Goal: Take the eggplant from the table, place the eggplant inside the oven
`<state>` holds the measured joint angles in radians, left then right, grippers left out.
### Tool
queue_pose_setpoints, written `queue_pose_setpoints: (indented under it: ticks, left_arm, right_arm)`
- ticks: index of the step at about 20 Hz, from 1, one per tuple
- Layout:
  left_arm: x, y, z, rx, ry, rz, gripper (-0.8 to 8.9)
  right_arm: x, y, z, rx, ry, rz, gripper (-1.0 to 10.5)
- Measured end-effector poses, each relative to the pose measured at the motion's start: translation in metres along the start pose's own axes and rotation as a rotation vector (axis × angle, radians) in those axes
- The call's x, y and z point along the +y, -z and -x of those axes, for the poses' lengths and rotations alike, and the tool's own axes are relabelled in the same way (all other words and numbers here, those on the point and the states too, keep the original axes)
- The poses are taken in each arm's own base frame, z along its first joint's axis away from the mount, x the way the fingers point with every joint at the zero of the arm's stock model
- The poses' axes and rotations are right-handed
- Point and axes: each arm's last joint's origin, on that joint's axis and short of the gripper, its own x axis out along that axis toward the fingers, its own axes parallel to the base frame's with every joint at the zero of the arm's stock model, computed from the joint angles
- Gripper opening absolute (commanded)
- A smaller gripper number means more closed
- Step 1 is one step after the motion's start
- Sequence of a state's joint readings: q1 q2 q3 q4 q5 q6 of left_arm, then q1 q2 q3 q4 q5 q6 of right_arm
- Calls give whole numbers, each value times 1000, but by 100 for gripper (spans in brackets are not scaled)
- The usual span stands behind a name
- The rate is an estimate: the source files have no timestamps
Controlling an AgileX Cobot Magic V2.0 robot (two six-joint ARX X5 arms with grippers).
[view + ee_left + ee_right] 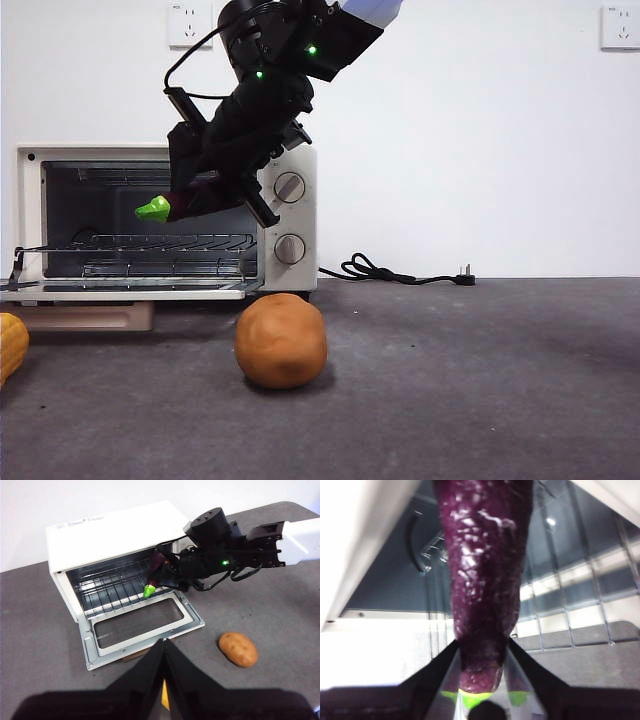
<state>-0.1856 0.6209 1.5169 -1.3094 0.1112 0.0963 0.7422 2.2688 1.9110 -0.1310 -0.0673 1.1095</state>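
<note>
Eggplant (pixel 485 580) is clamped between the jaws of the right gripper (pixel 215 195), held in the air at the mouth of the oven (pixel 115 535), above the lowered door (pixel 142 625) and clear of the table (pixel 480 380). In the right wrist view the purple body runs straight out from between the jaws toward the wire rack (pixel 150 242), with the green stem cap (pixel 153 209) near the jaws; in the front view that cap juts out beside the fingers, in front of the dark cavity. So the long axis lies largely across the opening, and the rack lies just ahead of and below the free end. My judgement: the coming move is to open the jaws and let the eggplant drop onto the rack, lying across the opening.

The left gripper (pixel 164 680) waits with its jaws closed and empty, well back from the oven, near the table's front edge. A potato (pixel 281 340) sits on the table in front of the oven's knob side.
</note>
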Motion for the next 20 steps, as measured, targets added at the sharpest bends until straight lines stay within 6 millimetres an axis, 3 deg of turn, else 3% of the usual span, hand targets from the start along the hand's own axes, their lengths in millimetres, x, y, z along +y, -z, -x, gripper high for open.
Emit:
queue_pose_setpoints:
  ticks: [1, 3, 4, 9, 20]
  left_arm:
    - [0, 0, 0, 0, 2, -1, -6]
    - [0, 0, 0, 0, 7, -3, -6]
    - [0, 0, 0, 0, 8, -4, -6]
    - [0, 1, 0, 5, 14, -5, -6]
    - [2, 1, 0, 11, -38, -22, -6]
  right_arm:
    - [0, 0, 0, -7, 0, 6, 69]
    - [0, 1, -2, -21, -5, 11, 295]
    - [0, 1, -2, -30, -7, 13, 333]
    - [8, -4, -2, -80, -83, 60, 348]
    - [7, 3, -2, 44, -104, 126, 348]
